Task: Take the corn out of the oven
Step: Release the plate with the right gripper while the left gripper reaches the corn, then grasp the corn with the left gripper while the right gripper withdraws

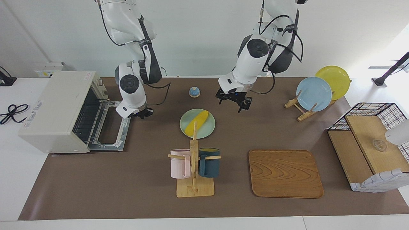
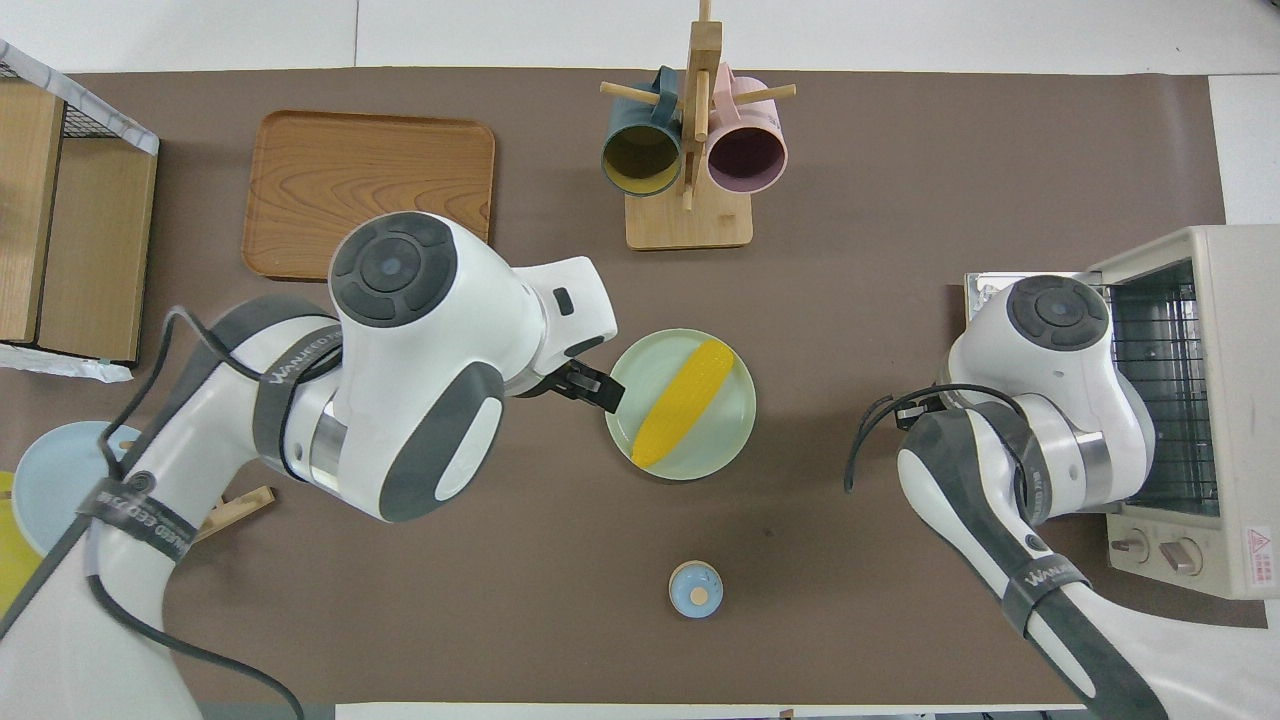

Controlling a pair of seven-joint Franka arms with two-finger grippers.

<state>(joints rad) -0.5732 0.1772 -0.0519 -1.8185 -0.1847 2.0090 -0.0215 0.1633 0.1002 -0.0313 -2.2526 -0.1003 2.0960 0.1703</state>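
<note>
- The corn (image 1: 196,122) is lying slantwise on the mint-green plate (image 1: 207,129), near the middle of the table, and no gripper is touching it.
- The oven (image 1: 60,110) is standing at the right arm's end of the table; its door (image 1: 111,126) is lying open and flat, and the wire rack (image 2: 1160,385) inside is showing nothing on it.
- The right gripper (image 1: 142,113) is hanging beside the edge of the open door, between the oven and the plate; its claw is pressed together and is pinching nothing.
- The left gripper (image 1: 234,101) is hovering over the bare brown mat (image 1: 96,191) just beside the plate, toward the left arm's end; its claw is spread and is carrying nothing.
- A small blue bell (image 1: 194,92) is sitting nearer to the robots than the plate.
- A mug stand (image 1: 194,172) with a pink mug (image 1: 179,163) and a dark blue mug (image 1: 209,162) is standing farther from the robots than the plate.
- A wooden tray (image 1: 284,174) is lying beside the mug stand, toward the left arm's end.
- A blue plate (image 1: 313,94) and a yellow plate (image 1: 335,76) are leaning in a rack, and a wire basket (image 1: 370,147) is sitting at the left arm's end.
</note>
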